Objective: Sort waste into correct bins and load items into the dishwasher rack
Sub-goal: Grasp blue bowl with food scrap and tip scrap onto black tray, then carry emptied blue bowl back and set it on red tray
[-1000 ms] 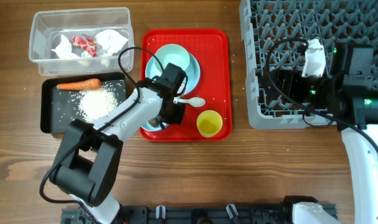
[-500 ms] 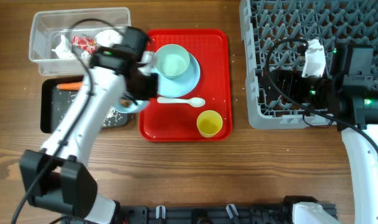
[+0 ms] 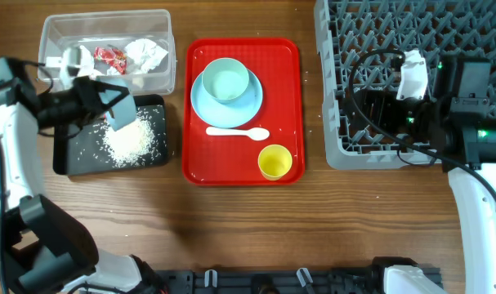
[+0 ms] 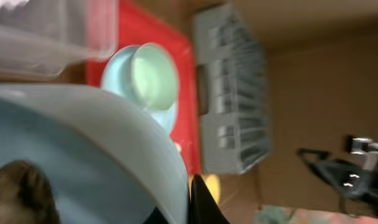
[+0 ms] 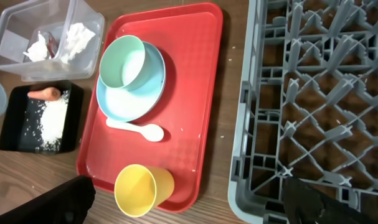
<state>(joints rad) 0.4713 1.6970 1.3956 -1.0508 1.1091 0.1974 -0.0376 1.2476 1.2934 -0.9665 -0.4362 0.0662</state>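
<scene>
My left gripper (image 3: 107, 104) is shut on the rim of a pale blue bowl (image 3: 122, 113), held tilted over the black tray (image 3: 76, 159) beside a heap of rice (image 3: 133, 140). The left wrist view shows a brown lump (image 4: 14, 190) inside that bowl (image 4: 83, 143). The carrot (image 5: 44, 93) lies at the tray's far end. A second bowl (image 3: 225, 80) sits on the plate (image 3: 246, 104) on the red tray (image 3: 288, 73), with the white spoon (image 3: 238, 131) and yellow cup (image 3: 274, 161). My right gripper (image 5: 185, 190) hangs open and empty by the grey rack (image 3: 411, 33).
The clear tub (image 3: 60, 33) behind the black tray holds crumpled napkins (image 3: 146, 53) and a red wrapper (image 3: 110, 55). A few rice grains lie on the wood between the red tray and the rack. My left arm stretches along the table's left side.
My left arm has swung the bowl from the red tray's left edge leftward to above the black tray. The right arm has not moved.
</scene>
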